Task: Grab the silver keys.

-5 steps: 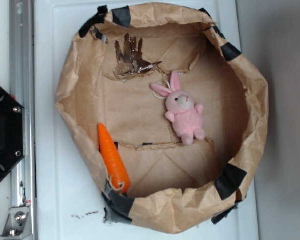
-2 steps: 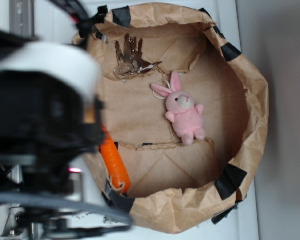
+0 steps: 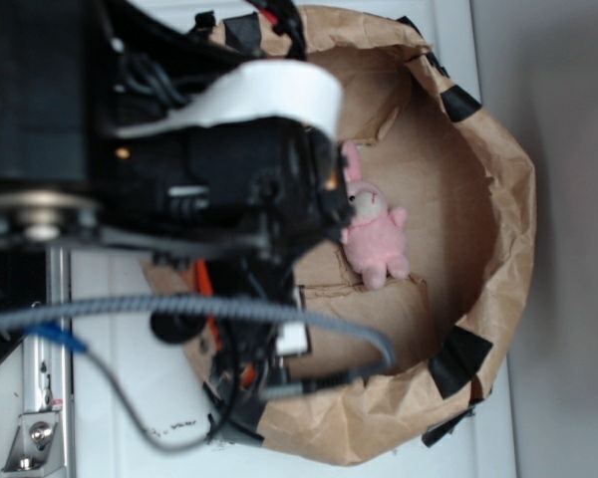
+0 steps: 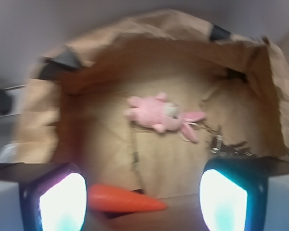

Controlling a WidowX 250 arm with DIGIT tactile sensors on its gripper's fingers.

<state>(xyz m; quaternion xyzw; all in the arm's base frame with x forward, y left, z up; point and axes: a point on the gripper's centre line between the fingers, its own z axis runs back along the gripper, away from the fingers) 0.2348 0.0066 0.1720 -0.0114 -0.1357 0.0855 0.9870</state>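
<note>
Exterior view: the arm (image 3: pixel 179 189) reaches over the taped paper bag (image 3: pixel 498 199) on the white tabletop (image 3: pixel 110 418), hiding the bag's upper-left corner, so the silver keys are not seen here; only the pink bunny (image 3: pixel 377 234) and a sliver of the carrot (image 3: pixel 203 284) show. Wrist view: the gripper (image 4: pixel 142 199) looks into the bag with its jaws wide apart and empty, presumably readied for a grasp, with the silver keys (image 4: pixel 224 144) lying on the bag floor just above the right finger (image 4: pixel 224 199), beside the bunny's ears and well apart from the carrot.

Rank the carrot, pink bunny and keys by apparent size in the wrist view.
1. pink plush bunny
2. orange carrot, alike in length but nearer the camera, so unsure
3. silver keys, partly hidden
</note>
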